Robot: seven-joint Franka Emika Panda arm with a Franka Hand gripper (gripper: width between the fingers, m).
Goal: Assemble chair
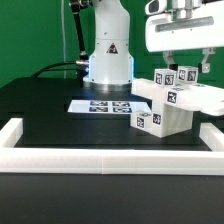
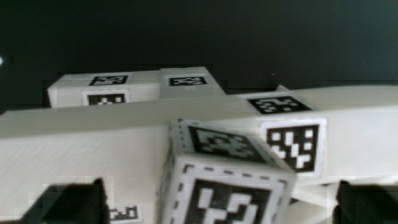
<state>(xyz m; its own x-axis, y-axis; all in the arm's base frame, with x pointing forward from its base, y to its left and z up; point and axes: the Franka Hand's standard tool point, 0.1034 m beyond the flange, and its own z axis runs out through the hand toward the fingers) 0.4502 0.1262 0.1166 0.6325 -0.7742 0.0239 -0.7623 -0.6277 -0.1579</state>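
Gripper (image 1: 181, 57) with jaws spread, holding nothing, poised directly above the partly assembled chair (image 1: 172, 103) near the border rail (image 1: 110, 151) at the exterior view's right; a straight upward withdrawal would avoid disturbing joined parts

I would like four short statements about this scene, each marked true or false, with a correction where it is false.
1. The gripper hangs above the white chair pieces. True.
2. The gripper holds a chair piece up in the air. False: its fingers stand apart and the pieces rest on the black table.
3. The marker board lies flat on the table, to the exterior view's left of the chair pieces. True.
4. The chair pieces lie outside the white border rail. False: they lie inside it, near the exterior view's right side.
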